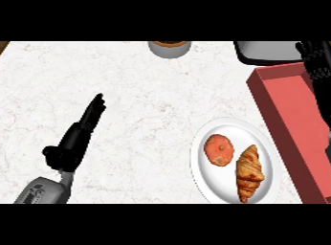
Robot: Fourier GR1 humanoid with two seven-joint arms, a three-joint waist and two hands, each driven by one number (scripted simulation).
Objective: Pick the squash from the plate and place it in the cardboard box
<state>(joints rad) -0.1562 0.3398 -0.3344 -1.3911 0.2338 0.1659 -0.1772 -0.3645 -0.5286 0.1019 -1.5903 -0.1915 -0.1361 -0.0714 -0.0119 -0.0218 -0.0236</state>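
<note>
A white plate (207, 179) lies at the lower right of the counter and holds a round orange squash (219, 149) and a croissant (248, 172). The squash lies on it beside the croissant. Along the right edge lies a long red box (285, 107). My right hand (319, 60) hovers over the box's far end with its back to the view, and its forearm runs down the right edge. Whatever is under that hand is hidden. My left hand (83, 129) is open at the lower left, fingers straight and pointing away over bare counter.
A grey bowl (170, 48) with brown contents stands at the counter's far edge. A grey, dark-rimmed container (267, 51) sits behind the red box. The white marble counter (147, 95) stretches between my left hand and the plate.
</note>
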